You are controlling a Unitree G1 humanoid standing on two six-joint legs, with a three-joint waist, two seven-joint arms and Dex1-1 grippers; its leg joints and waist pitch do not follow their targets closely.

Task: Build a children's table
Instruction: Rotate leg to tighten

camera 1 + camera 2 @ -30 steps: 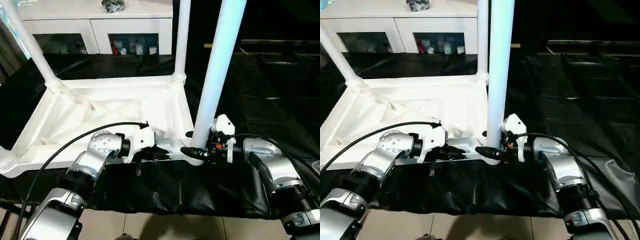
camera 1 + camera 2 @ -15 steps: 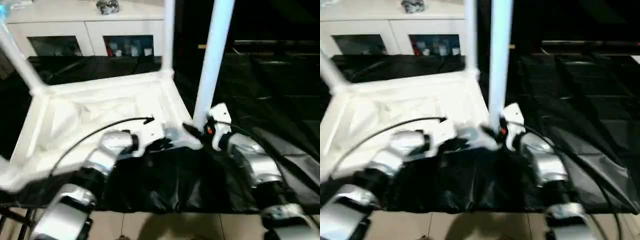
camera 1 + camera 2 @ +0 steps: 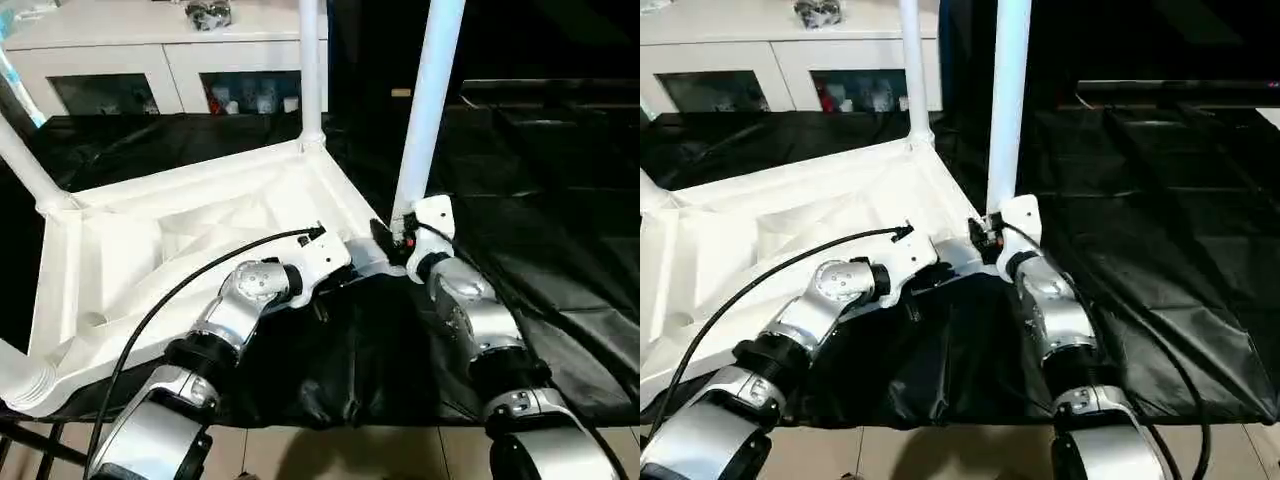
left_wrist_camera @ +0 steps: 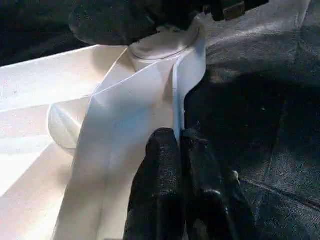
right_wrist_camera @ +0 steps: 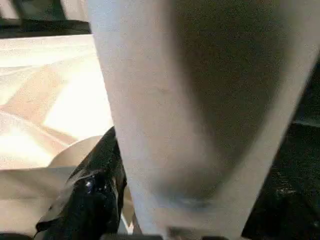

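Observation:
The children's table lies upside down on black cloth, its white ribbed tabletop [image 3: 180, 230] skewed to the cloth's front edge. A tapered white leg [image 3: 425, 110] stands upright in the near right corner socket. My right gripper [image 3: 392, 240] is shut on that leg's base; in the right wrist view the leg [image 5: 200, 100] looms close, with one black finger [image 5: 97, 180] lying against it. My left gripper [image 4: 179, 137] is shut on the thin near rim of the tabletop, just left of that corner [image 3: 322, 295].
More legs rise from the far right corner [image 3: 310, 70], the far left corner [image 3: 25, 165] and the near left corner [image 3: 20, 375]. A white cabinet with glass doors [image 3: 130, 60] stands behind. Black cloth [image 3: 540, 200] spreads to the right; tiled floor [image 3: 350, 450] lies below the front edge.
The tabletop has swung round: its near right corner with the leg has moved away from the cloth's front edge. Both arms have stretched forward with it, keeping their holds. The camera shifted too.

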